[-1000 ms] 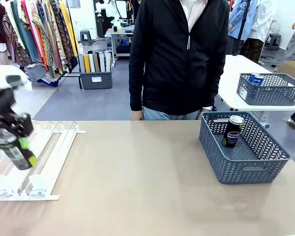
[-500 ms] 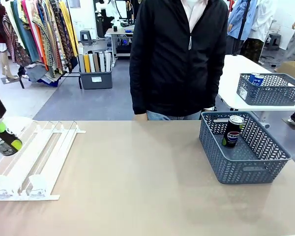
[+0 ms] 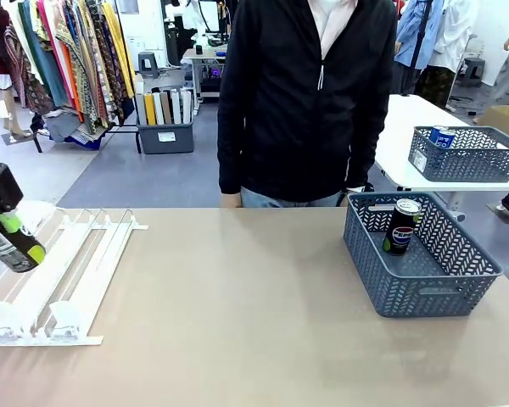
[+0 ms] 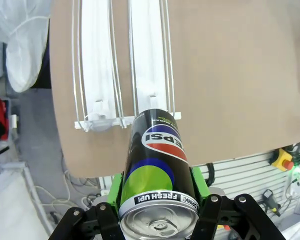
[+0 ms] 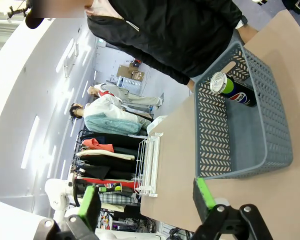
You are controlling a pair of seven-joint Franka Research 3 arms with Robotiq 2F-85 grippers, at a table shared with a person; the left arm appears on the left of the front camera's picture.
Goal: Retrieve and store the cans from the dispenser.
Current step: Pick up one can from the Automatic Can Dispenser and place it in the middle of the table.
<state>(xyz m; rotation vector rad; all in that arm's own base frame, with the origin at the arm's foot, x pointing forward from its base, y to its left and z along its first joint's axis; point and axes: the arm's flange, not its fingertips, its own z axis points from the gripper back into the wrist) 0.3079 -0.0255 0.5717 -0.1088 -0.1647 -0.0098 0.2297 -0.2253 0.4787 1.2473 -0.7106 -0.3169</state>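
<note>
A black Pepsi can (image 4: 157, 175) is clamped in the left jaws (image 4: 157, 207), held tilted above the rack (image 3: 64, 275) at the worktop's left edge. The right jaws (image 5: 145, 200) are spread apart and empty. Another can (image 3: 402, 226) is already stored in the basket (image 3: 424, 292) at the right edge. A firm grip should be kept, and the can carried high across the worktop so the basket rim is cleared before release.

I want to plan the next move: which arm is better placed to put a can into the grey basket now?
The left. Its claw is already shut on a Pepsi can, lifted off the dispenser. The right claw is open and holds nothing, though the basket lies on its side.
</note>
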